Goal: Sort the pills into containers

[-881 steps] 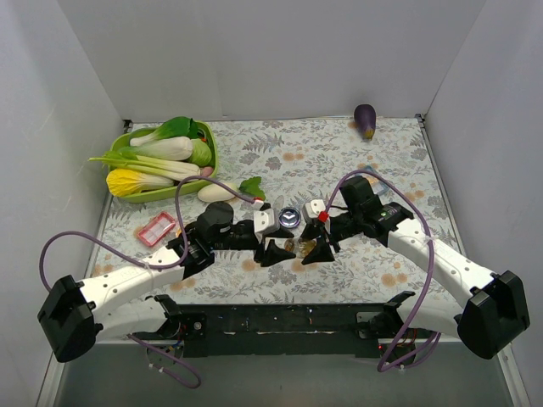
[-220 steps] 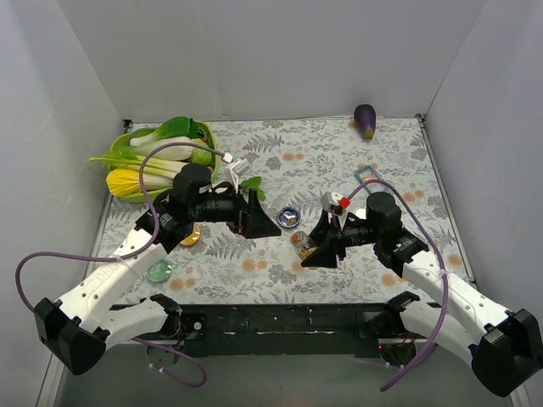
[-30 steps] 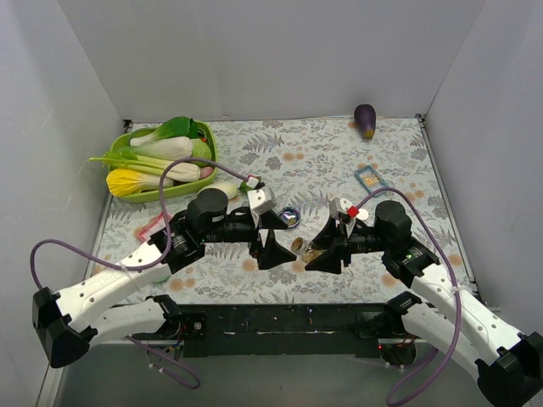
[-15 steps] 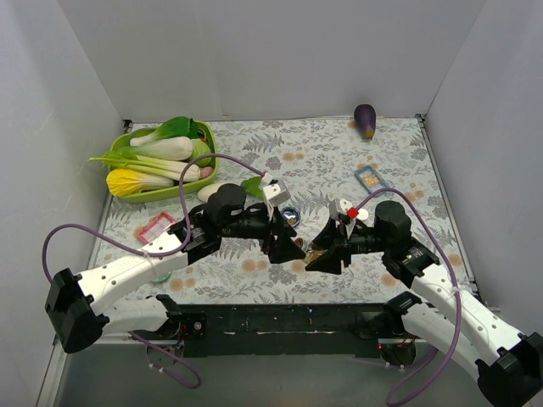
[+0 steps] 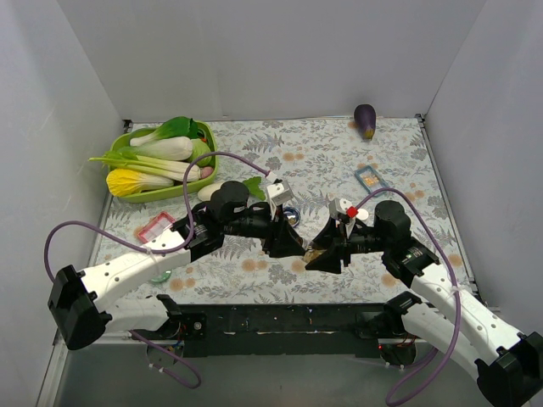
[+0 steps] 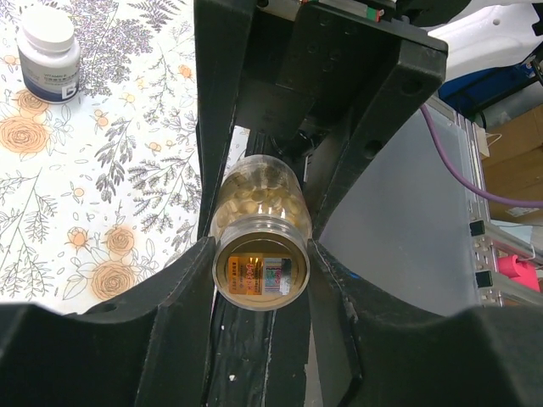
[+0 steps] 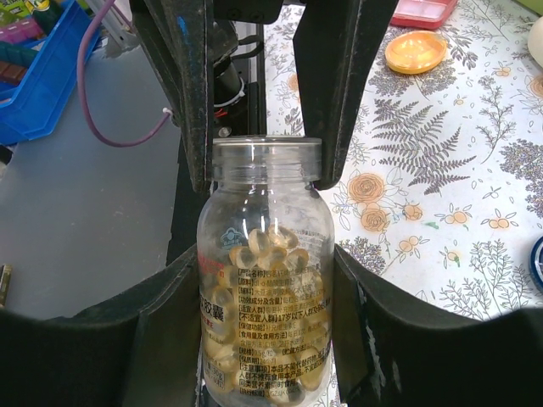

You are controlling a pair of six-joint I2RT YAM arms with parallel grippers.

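Near table's front edge — pill bottle between left gripper and right gripper.

Clear bottle w/ amber pills, orange dish, floral tablecloth.

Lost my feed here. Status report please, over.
Right gripper shut on pill bottle, around its body. Left gripper shut on its top end. Orange dish and pink tray sit apart, not under it.

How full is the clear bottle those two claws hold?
Partly full: the bottle shows yellowish capsules heaped toward its base, and bare clear space under its neck.
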